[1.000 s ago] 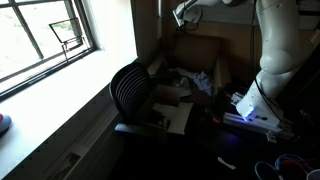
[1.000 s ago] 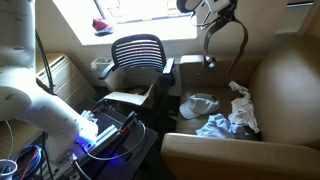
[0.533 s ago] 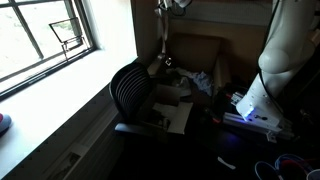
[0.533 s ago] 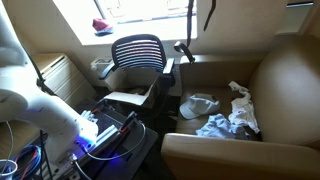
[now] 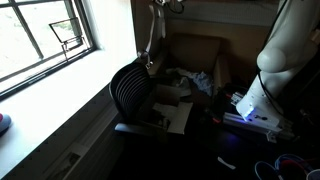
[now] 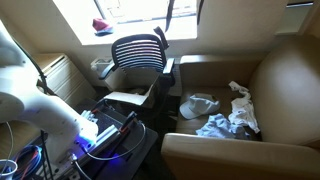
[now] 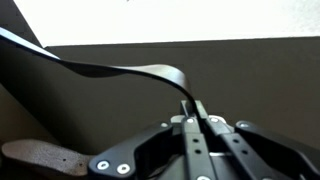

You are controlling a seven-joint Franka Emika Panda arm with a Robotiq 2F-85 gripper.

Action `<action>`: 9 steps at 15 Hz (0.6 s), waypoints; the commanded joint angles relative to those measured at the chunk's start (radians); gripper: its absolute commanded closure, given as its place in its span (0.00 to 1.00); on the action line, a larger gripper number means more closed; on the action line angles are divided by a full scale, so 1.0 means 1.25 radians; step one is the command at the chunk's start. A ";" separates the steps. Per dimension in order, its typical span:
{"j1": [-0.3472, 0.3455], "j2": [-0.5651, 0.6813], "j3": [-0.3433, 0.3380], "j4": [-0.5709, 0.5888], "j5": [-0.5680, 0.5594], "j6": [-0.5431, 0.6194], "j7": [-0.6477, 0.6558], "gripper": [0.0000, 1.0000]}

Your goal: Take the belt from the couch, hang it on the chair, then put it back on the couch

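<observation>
You see the dark narrow belt [image 6: 168, 15] hanging down from the top edge of the frame, its lower end at the top of the black mesh office chair [image 6: 138, 52]; whether it touches the backrest you cannot tell; an open cardboard box [image 6: 128, 98] lies on the seat; crumpled white and blue clothes [image 6: 228, 120] lie on the tan couch [image 6: 285, 80]; a small red object [image 6: 101, 25] sits on the bright windowsill.

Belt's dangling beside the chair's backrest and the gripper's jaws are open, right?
Not open. The wrist view shows the gripper shut on the belt. The rest holds: the belt dangles beside the backrest of the chair in an exterior view.
</observation>
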 commanded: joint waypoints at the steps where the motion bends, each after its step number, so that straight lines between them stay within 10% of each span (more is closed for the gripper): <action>1: -0.014 0.131 0.133 0.067 0.042 0.138 -0.115 0.99; 5: -0.016 0.297 0.388 0.132 -0.121 0.338 -0.134 0.99; 6: 0.068 0.293 0.292 0.189 -0.178 0.262 -0.089 0.99; 9: 0.064 0.412 0.404 0.228 -0.412 0.265 -0.080 0.99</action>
